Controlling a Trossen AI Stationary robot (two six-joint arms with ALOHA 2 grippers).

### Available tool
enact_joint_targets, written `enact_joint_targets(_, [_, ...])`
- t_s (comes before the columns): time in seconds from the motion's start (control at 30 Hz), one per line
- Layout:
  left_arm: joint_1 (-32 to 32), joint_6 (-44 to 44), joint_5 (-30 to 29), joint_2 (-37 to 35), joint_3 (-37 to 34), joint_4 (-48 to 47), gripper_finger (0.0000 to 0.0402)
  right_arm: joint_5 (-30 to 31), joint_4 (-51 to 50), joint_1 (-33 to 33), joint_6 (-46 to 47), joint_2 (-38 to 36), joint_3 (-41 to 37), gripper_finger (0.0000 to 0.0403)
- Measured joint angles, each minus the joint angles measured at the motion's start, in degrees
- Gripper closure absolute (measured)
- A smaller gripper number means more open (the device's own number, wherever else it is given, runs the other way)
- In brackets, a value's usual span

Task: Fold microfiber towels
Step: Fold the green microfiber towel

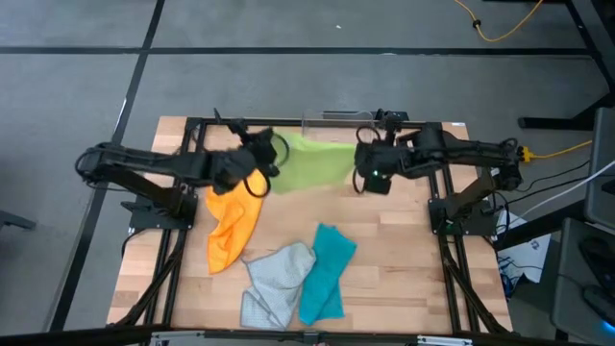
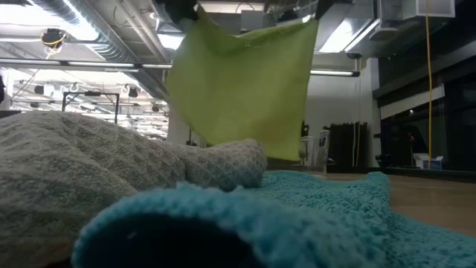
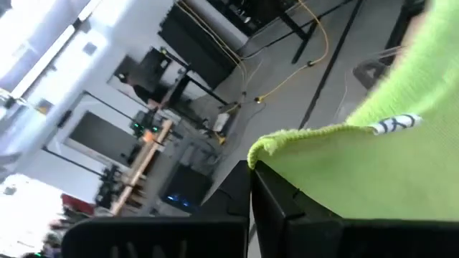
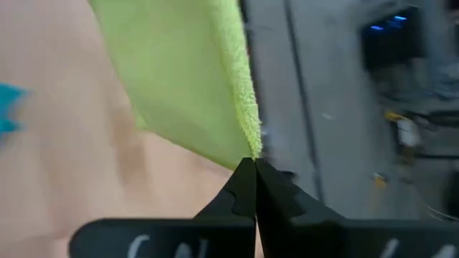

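Teal towel [image 2: 297, 216] and grey towel [image 2: 97, 164] fill the low view's foreground. Lime green towel [image 1: 312, 161] hangs stretched at upper centre of the high view, long axis left to right, lower edge free. Left gripper [image 1: 258, 154] and right gripper [image 1: 367, 165] each clench a top corner. Orange towel [image 1: 233, 223] lies lower left on the table [image 1: 404, 259]; bare wood at right.
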Motion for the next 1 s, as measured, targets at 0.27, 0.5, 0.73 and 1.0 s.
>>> enact_joint_targets(0.27, [6.9,-11.3,10.7,-0.6,0.0,-7.7,0.0401,0.4,0.3,-6.8,-1.5,0.0,-0.3,0.0402])
enact_joint_targets(0.5, [6.1,-26.2,15.3,0.8,0.0,-20.7,0.0401,-7.7,0.7,-7.9,-1.3,0.0,-3.8,0.0402])
enact_joint_targets(0.73, [1.1,-36.6,23.0,0.8,0.0,-24.7,0.0401,-20.1,1.2,-4.8,1.6,0.0,-9.1,0.0402])
enact_joint_targets(1.0, [-6.5,-50.9,35.3,2.1,0.0,-29.6,0.0401,-32.9,2.2,0.7,4.9,0.0,-14.0,0.0402])
